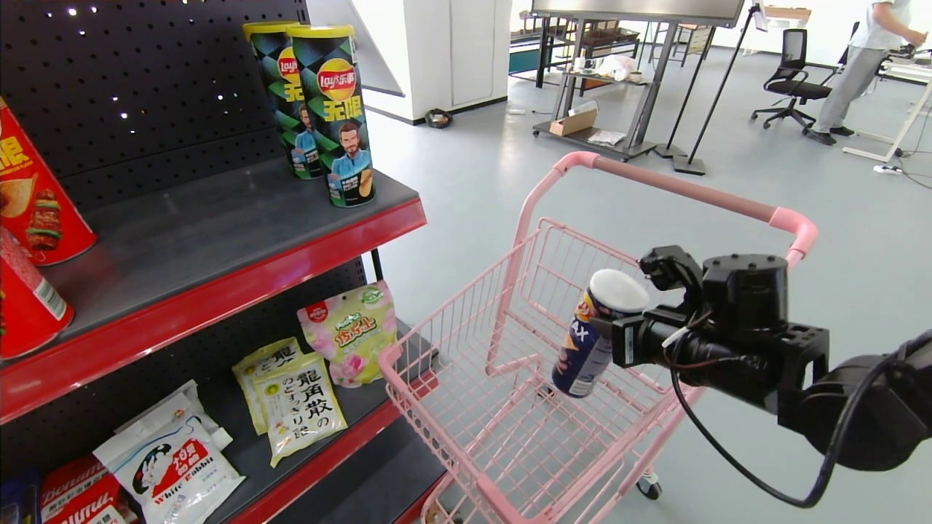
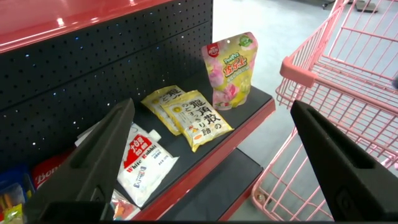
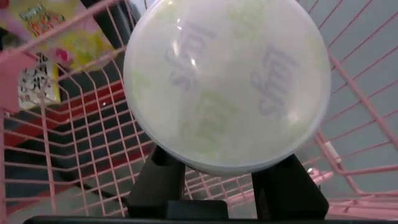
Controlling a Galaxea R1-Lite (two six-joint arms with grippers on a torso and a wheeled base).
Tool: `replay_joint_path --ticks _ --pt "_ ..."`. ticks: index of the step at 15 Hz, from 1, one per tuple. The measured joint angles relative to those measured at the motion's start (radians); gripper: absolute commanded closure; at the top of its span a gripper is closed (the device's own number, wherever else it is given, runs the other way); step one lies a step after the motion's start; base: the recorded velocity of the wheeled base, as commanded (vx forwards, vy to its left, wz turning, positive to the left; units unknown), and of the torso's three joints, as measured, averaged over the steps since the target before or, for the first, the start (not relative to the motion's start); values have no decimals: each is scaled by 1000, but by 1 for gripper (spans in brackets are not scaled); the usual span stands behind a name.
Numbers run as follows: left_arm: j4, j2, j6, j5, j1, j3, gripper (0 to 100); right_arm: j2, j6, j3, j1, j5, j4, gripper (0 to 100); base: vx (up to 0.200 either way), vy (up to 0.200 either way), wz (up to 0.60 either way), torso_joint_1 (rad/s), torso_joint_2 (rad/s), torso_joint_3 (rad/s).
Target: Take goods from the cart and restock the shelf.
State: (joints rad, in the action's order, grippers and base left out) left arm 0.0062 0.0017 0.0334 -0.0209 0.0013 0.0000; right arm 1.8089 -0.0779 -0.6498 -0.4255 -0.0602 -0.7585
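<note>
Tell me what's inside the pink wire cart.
Inside the pink wire cart, the right gripper holds a tilted dark blue cylindrical can with a white lid. The arm hides the basket's right side.

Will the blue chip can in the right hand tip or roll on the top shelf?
Probably tippy: the blue chip can is tall and narrow. Toppled, its round body would likely roll. The right hand holds it tilted, so level it first.

The right arm [image 1: 859,407] is matte black: a rounded sleeve, a boxy block dotted with screw holes, a drum-shaped wrist. A black cable [image 1: 801,503] loops beneath; thin red and white wires [image 1: 681,340] cross the wrist. The left gripper [image 2: 210,112] has black wedge-shaped fingers [image 2: 93,168].
</note>
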Motion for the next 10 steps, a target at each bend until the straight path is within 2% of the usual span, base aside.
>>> replay_joint_path --ticks 4,6,8,10 --pt "0 0 0 0 -1 0 0 -201 14 -206 -2 -14 419 100 0 0 0 0 0 0" --pt "0 0 0 0 0 0 0 -326 18 -286 -2 -35 566 100 0 0 0 0 0 0" --pt "0 0 0 0 -1 0 0 -452 34 -297 0 -45 658 100 0 0 0 0 0 0" --pt "0 0 0 -1 -1 0 0 -578 70 -233 12 -49 744 100 0 0 0 0 0 0"
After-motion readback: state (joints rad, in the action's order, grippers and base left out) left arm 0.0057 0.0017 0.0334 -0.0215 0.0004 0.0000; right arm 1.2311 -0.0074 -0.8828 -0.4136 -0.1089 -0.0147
